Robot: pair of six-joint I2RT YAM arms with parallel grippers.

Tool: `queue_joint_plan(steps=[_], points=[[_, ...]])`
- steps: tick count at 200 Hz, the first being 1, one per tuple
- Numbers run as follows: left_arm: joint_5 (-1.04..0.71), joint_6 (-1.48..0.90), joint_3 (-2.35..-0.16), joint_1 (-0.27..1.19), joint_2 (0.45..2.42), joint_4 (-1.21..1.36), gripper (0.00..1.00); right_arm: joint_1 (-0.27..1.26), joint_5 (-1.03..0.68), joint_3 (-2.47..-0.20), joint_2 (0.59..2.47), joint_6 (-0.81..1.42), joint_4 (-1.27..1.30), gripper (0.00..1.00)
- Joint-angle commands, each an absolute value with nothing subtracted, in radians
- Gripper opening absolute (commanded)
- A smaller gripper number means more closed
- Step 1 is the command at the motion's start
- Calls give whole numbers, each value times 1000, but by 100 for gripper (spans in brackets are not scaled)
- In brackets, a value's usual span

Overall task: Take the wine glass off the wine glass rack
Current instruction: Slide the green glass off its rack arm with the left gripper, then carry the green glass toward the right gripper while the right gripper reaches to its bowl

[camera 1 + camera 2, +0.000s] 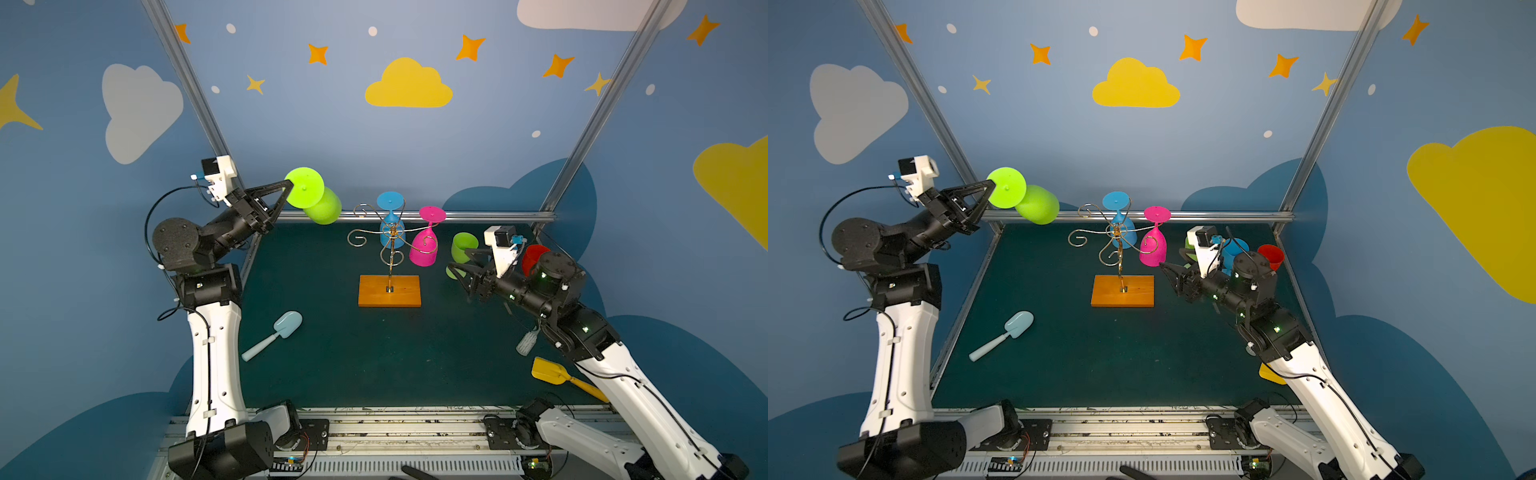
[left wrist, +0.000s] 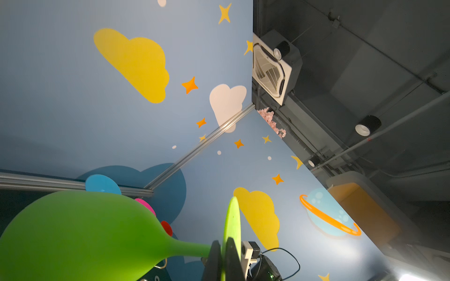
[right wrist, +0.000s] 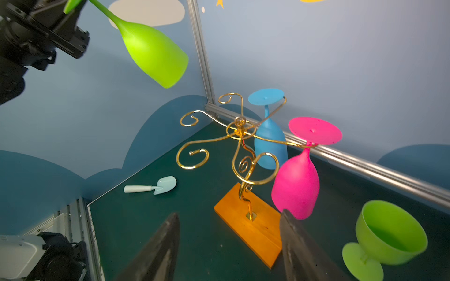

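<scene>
The wine glass rack (image 1: pixel 390 291) (image 1: pixel 1122 291) (image 3: pixel 246 219), gold wire on an orange wooden base, stands mid-table. A blue wine glass (image 1: pixel 390 200) (image 3: pixel 269 143) and a pink wine glass (image 1: pixel 423 249) (image 1: pixel 1152 249) (image 3: pixel 295 187) hang upside down from its arms. My left gripper (image 1: pixel 286 185) (image 1: pixel 990 187) (image 2: pixel 225 245) is shut on the foot disc of a lime-green wine glass (image 1: pixel 322 205) (image 1: pixel 1038 205) (image 2: pixel 73 231) (image 3: pixel 153 51), held tilted high up, left of the rack and clear of it. My right gripper (image 1: pixel 457 262) (image 1: pixel 1173 270) (image 3: pixel 229 213) hangs open and empty just right of the pink glass.
A green goblet (image 1: pixel 463 247) (image 3: pixel 389 233), a red cup (image 1: pixel 534 257) and a blue cup (image 1: pixel 1235 249) stand at the back right by my right arm. A pale blue toy shovel (image 1: pixel 272 334) lies front left, a yellow shovel (image 1: pixel 552 372) and a white brush (image 1: pixel 525 343) front right.
</scene>
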State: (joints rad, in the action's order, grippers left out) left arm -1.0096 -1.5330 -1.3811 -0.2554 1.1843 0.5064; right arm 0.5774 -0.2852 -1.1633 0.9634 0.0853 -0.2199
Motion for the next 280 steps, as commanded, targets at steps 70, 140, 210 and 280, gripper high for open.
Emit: queue_joint_plan(steps=[70,140,210,280], points=[[-1072,-1565,-1472,35,1268,541,3,588,-451,-1251,988,-21,-118,69],[-1099,-1554,-1512,210,1355,514,3,635,-491,-1266,1019,-126,-46,79],[-1100,-1503,-1552,309,1394,447,3,668,-471,-1318,1105,-164,-24,83],[-1087,-1502,-1539,343,1397,455,3,682,-443,-1326,1185,-165,-3,83]])
